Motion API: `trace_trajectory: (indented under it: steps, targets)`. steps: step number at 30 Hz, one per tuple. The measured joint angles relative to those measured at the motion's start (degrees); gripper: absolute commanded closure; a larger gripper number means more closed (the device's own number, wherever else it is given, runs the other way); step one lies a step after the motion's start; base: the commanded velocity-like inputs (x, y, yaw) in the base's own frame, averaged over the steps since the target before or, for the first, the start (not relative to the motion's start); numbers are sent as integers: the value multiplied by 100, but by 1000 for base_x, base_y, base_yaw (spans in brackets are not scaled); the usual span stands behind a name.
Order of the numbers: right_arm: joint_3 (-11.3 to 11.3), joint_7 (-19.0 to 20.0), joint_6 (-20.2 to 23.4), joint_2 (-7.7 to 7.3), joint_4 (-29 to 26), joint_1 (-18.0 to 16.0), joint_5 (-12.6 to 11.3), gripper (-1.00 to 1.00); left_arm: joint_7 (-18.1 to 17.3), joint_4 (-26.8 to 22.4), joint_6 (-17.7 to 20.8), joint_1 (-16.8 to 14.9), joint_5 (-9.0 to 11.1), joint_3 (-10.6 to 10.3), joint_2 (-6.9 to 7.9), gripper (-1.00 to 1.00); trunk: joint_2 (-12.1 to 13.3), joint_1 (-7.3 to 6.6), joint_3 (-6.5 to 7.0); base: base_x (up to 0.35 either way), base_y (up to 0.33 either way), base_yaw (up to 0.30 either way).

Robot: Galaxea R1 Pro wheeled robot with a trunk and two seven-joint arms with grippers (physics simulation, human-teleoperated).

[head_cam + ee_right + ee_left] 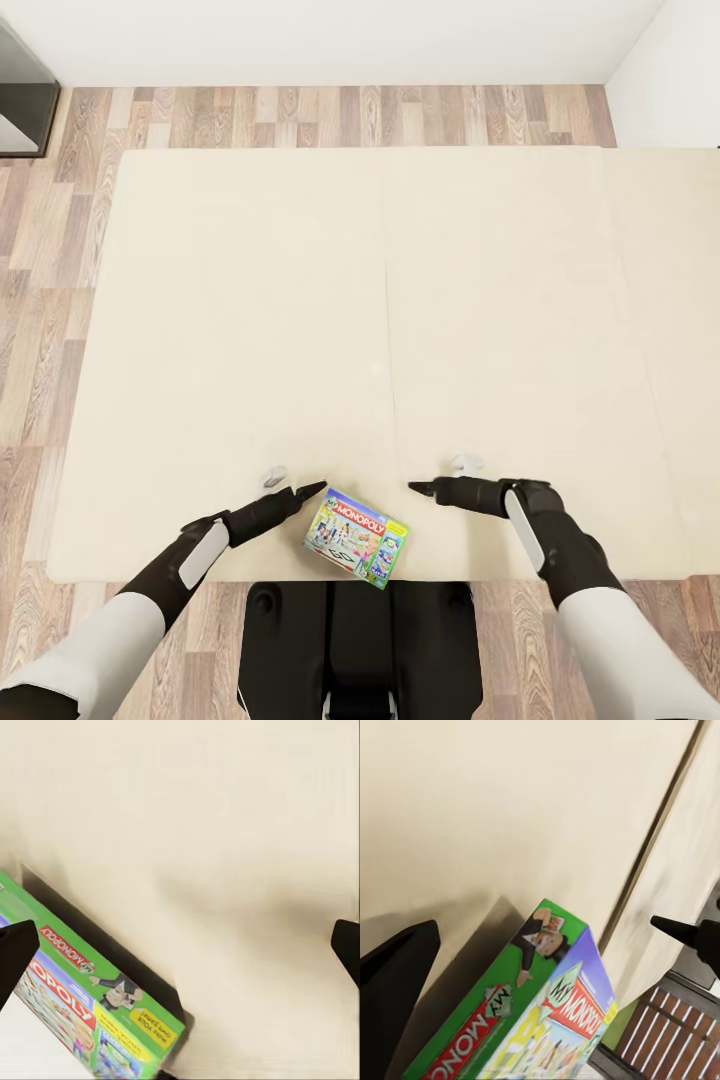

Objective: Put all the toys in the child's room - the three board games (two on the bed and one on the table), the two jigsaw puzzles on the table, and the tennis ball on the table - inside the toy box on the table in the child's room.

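Observation:
One board game, a green and white MONOPOLY box (357,537), lies flat on the beige mattress of the bed (380,300), close to the near edge. My left gripper (308,491) hovers just left of the box, tip pointing at it, not touching. My right gripper (420,487) hovers just right of the box and points toward it. In the right wrist view the box (90,1005) lies low between two widely spread fingers (15,952), with nothing held. In the left wrist view the box (540,1012) is close ahead beside one dark finger (397,975).
Wood-plank floor (40,300) runs along the bed's left and far sides. A dark piece of furniture (20,100) stands at the far left corner, and a white wall (330,40) lies beyond. My dark base (360,640) sits against the bed's near edge.

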Motion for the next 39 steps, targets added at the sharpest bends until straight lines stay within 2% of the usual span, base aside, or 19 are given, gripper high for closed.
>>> trace_trajectory:
  steps: [4, 10, 39]
  targets:
    - [19, 4, 162, -127, -36, 126, -35, -100, -86, 10, 34, 65, 6, -16, 30, -100, 0, 0, 0, 0, 0, 0]
    - [25, 6, 230, -197, -58, 210, -43, -100, -143, 17, 57, 111, 11, -27, 53, -100, 0, 0, 0, 0, 0, 0]
    - [20, 3, 284, -240, -163, 273, -10, -100, -241, 23, 100, 221, 19, -26, 84, -100, 1, 0, 0, 0, 0, 0]
